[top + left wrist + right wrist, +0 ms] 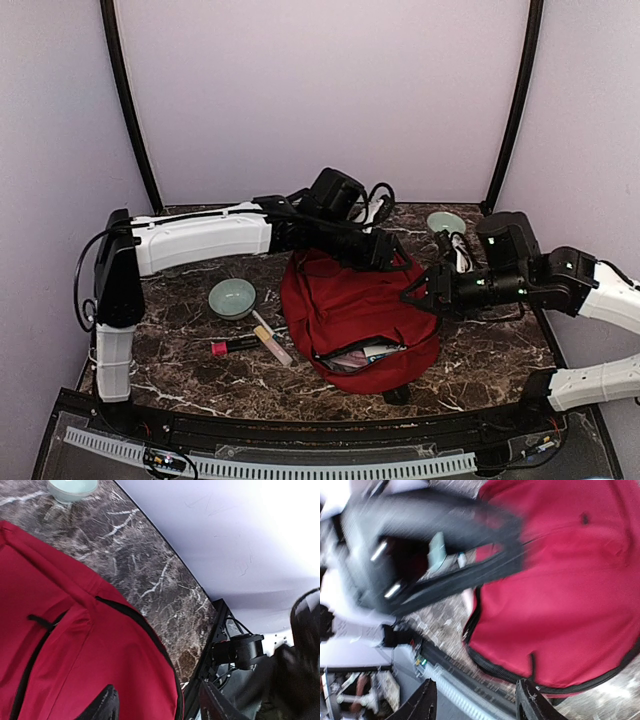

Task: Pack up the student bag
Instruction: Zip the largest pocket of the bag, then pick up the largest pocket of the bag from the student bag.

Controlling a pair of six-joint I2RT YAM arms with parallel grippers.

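The student bag is a dark-red backpack lying flat in the middle of the marble table. Its near pocket is unzipped, with some items showing inside. My left gripper reaches over the bag's far right part. In the left wrist view it is open and empty just above the red fabric. My right gripper hovers at the bag's right edge. In the blurred right wrist view it is open and empty, with the bag ahead of it.
A pale green bowl sits left of the bag and a second one at the back right, also in the left wrist view. A red-capped marker and a tan stick lie left of the bag.
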